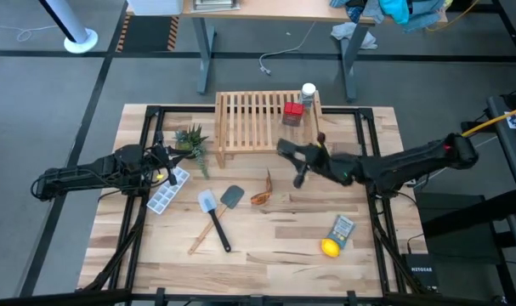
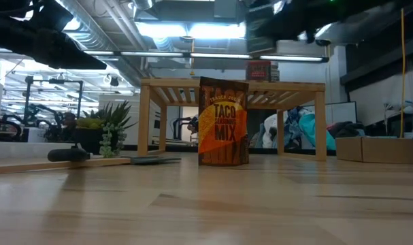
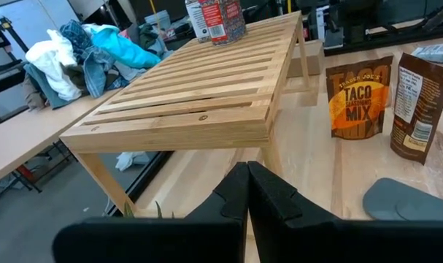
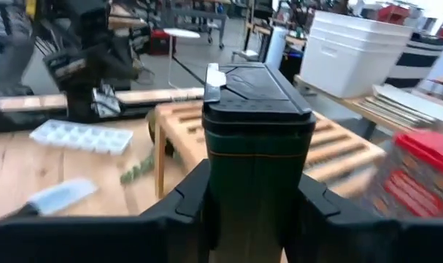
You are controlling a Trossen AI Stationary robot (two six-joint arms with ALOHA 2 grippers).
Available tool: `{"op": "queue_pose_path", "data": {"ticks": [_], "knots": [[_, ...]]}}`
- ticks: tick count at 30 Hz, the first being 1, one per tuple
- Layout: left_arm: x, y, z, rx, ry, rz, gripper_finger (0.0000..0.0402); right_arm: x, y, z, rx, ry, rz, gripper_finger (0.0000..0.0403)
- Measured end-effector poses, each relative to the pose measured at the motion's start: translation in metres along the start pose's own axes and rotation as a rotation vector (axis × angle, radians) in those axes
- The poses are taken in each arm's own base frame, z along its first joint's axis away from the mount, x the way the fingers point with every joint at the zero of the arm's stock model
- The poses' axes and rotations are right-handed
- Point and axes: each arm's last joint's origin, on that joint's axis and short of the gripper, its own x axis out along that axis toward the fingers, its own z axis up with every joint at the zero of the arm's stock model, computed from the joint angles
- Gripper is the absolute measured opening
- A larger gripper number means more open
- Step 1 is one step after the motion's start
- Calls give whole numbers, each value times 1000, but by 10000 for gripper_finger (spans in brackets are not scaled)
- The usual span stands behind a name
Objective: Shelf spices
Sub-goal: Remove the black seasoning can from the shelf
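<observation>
On the plank counter (image 1: pixel 266 238), right claw (image 4: pixel 254 212), clamped on small black box (image 4: pixel 256 139), should lower it upright onto light wooden slatted shelf (image 1: pixel 258 119) beside small red box (image 1: pixel 292 111).

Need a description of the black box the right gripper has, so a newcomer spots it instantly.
Find the wooden shelf at the table's far edge. Just in front of its right end, the right gripper is shut on a black box, lifted off the table. Unlike the red box and white-capped bottle standing on the shelf, it is dark with a flip lid.
</observation>
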Motion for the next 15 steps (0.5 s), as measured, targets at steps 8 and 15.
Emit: {"op": "queue_pose_path", "data": {"ticks": [8, 15], "knots": [[0, 0, 0, -38, 0, 0, 3, -39, -3, 1, -101, 73, -45, 114], [0, 0, 0, -66, 0, 1, 2, -47, -16, -37, -18, 277, 17, 114]]}}
